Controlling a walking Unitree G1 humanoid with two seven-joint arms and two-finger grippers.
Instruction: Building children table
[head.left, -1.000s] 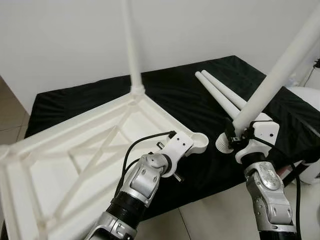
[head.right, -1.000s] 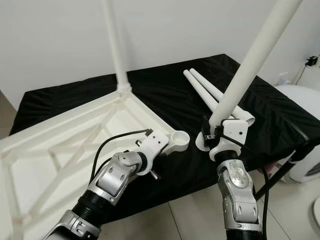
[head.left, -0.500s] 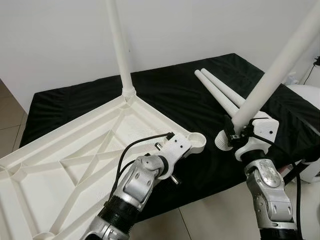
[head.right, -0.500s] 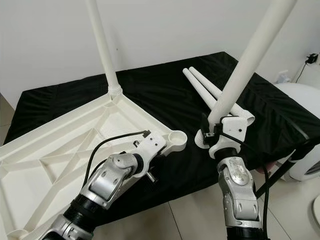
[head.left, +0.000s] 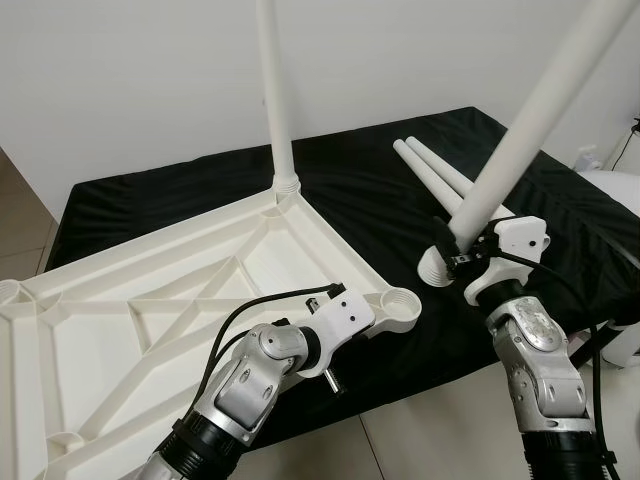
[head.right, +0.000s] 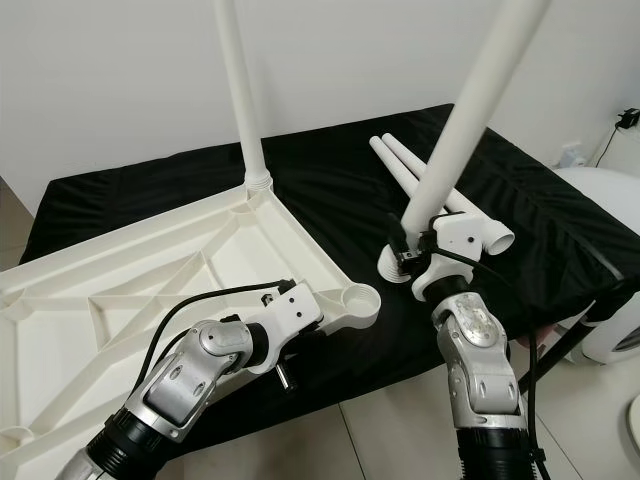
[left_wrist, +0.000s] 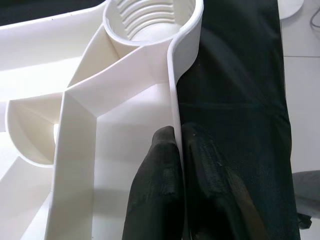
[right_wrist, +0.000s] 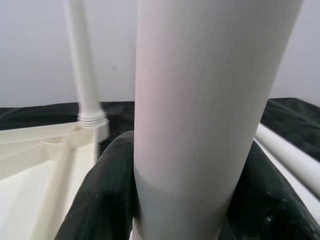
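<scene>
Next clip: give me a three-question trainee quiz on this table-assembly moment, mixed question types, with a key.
1. True or false: the left gripper pinches the rim of the upside-down tabletop near an empty corner socket.
2. How many table legs are in sight, and where?
3. Multiple choice: the right gripper is (a) open above the cloth, (b) shut on a leg, (c) resting on the floor.

Key
1. True.
2. Four: one screwed leg standing in the far corner, one held leg, and two spare legs lying on the black cloth.
3. b.
</scene>
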